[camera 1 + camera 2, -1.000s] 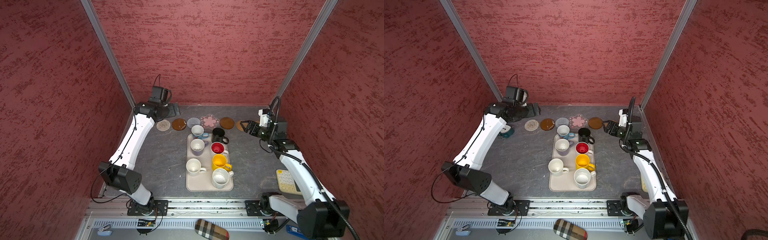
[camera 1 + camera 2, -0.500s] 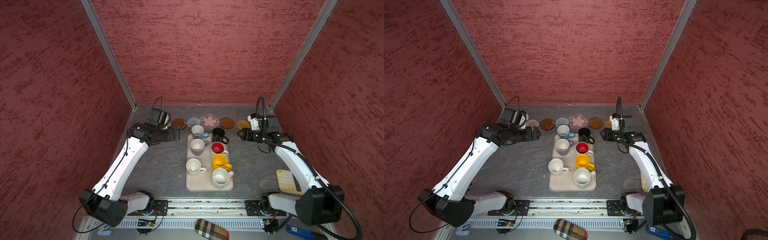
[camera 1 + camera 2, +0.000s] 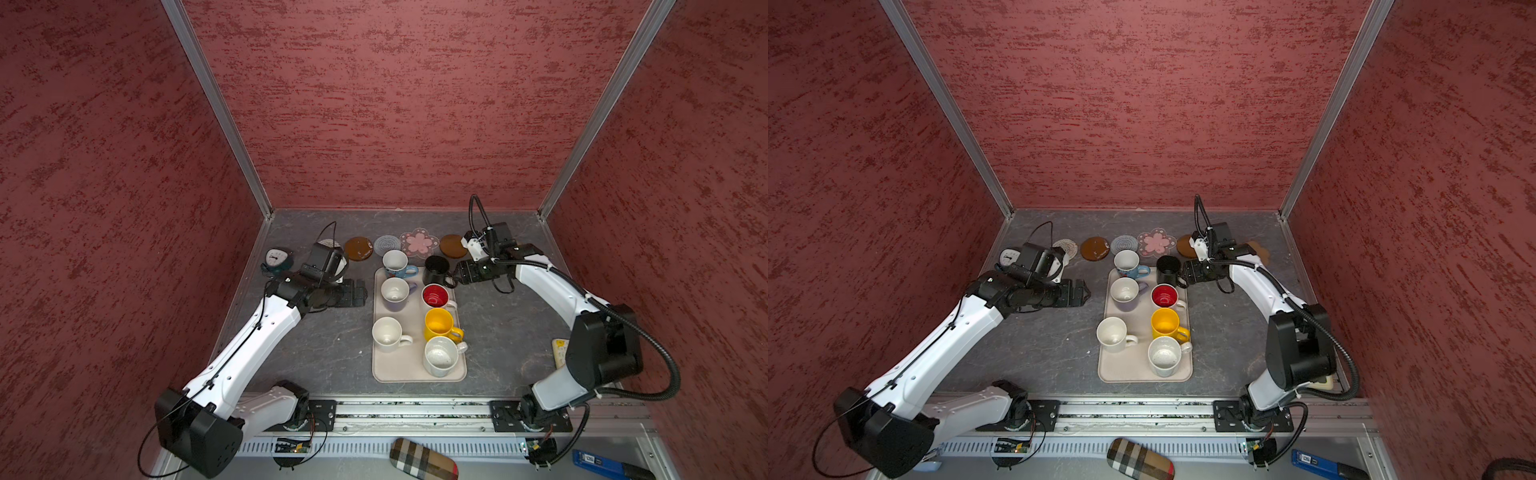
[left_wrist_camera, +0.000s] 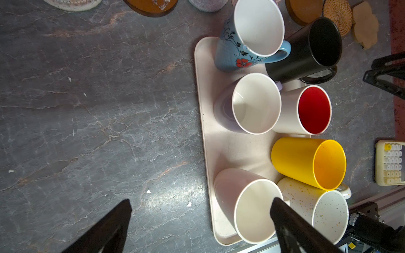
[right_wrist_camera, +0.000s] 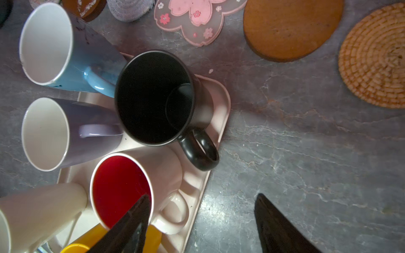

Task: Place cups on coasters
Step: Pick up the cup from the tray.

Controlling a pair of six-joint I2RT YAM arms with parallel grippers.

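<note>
**Hovering beside a loaded tray, both tools apart**

Seven mugs stand upright, crowded on the large beige rectangular tray (image 3: pixel 415 368) in the middle of the grey stone-patterned table (image 3: pixel 328 340), in two columns, and none is on a coaster.

Running from 12 to 6 o'clock, the 9 o'clock column holds:
- the white mug with blue base (image 3: pixel 395 262) (whether its foot sits fully on the tray I cannot tell)
- the lavender mug (image 3: pixel 395 291)
- the plain white mug (image 3: pixel 386 333)

The 3 o'clock column holds:
- the black mug (image 3: pixel 436 268)
- the white mug with red inside (image 3: pixel 435 296)
- the yellow mug (image 3: pixel 438 322)
- the speckled white mug (image 3: pixel 440 357)

The coasters lie in a row at 12 o'clock of the tray. From 9 towards 3 o'clock they are:
- the pale spiral disc (image 3: pixel 1068 248), partly hidden by the left wrist
- the glossy brown disc (image 3: pixel 358 248)
- the grey spiral disc (image 3: pixel 385 244)
- the pink flower-shaped mat (image 3: pixel 419 242)
- the second brown disc (image 3: pixel 452 246)
- the woven wicker disc (image 5: pixel 372 57)
- the tan scalloped mat (image 4: pixel 365 26)

The left tool (image 3: pixel 1084 296) hangs at 9 o'clock of the lavender mug, just off the tray's edge, with its fingers wide apart and empty. The right tool (image 5: pixel 202 195) sits at 3 o'clock of the black mug, near its handle. Its fingers are also spread, with nothing between them.
</note>
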